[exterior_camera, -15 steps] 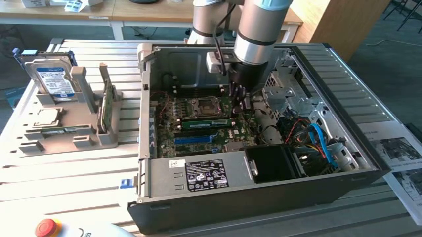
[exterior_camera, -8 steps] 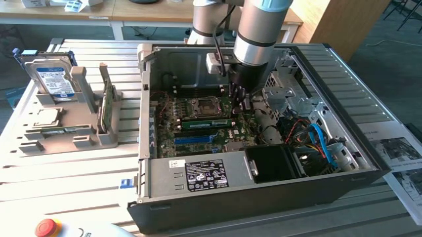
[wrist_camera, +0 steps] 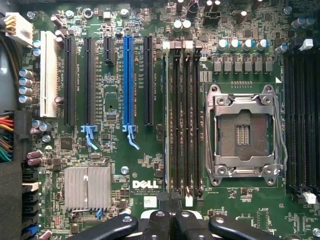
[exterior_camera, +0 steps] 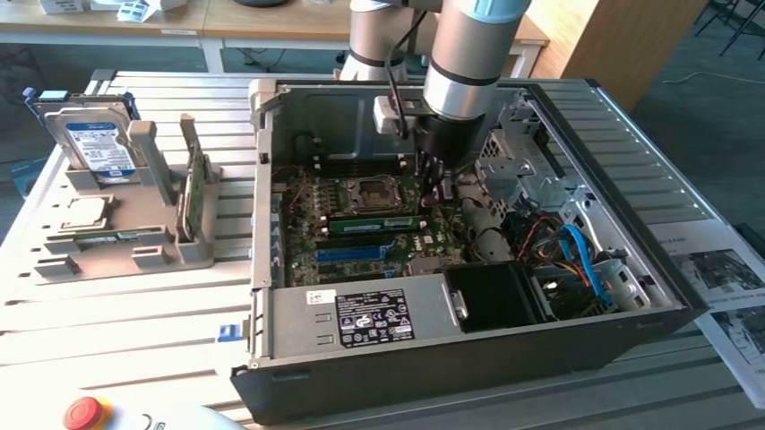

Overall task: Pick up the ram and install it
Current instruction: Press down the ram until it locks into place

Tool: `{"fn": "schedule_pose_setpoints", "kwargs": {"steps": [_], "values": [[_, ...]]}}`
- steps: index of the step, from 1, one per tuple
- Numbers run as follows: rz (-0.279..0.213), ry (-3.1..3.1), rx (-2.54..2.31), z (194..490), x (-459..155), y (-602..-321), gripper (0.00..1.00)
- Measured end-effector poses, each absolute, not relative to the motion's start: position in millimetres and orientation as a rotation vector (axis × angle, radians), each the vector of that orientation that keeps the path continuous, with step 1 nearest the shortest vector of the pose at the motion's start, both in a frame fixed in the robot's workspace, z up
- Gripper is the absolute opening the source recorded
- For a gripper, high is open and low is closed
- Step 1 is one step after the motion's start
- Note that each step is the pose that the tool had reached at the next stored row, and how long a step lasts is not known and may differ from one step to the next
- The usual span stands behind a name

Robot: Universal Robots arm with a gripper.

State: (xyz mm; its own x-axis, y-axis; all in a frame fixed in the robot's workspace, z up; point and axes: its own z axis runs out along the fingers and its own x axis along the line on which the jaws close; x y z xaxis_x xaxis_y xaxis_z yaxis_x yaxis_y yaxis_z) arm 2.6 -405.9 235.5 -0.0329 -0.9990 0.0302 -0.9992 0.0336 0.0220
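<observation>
white "dell" logo [wrist_camera: 145, 184] printed on motherboard [wrist_camera: 115, 150] (small lines beneath unreadable)

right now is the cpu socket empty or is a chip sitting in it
Empty: the cpu socket shows its bare contact bed, with no chip seated.

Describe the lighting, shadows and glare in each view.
Exterior view: soft, even light on the slatted table; the computer case interior sits in shade beneath the arm, whose metal sleeve carries a bright highlight. Wrist view: motherboard evenly lit, with glints on the CPU socket frame.
</observation>
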Motion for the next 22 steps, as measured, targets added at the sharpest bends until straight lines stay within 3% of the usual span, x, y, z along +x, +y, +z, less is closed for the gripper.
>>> {"fn": "schedule_pose_setpoints", "kwargs": {"steps": [22], "values": [[0.008,-2.236,2.155,231.3,-0.3,-403.4,0.1]]}}
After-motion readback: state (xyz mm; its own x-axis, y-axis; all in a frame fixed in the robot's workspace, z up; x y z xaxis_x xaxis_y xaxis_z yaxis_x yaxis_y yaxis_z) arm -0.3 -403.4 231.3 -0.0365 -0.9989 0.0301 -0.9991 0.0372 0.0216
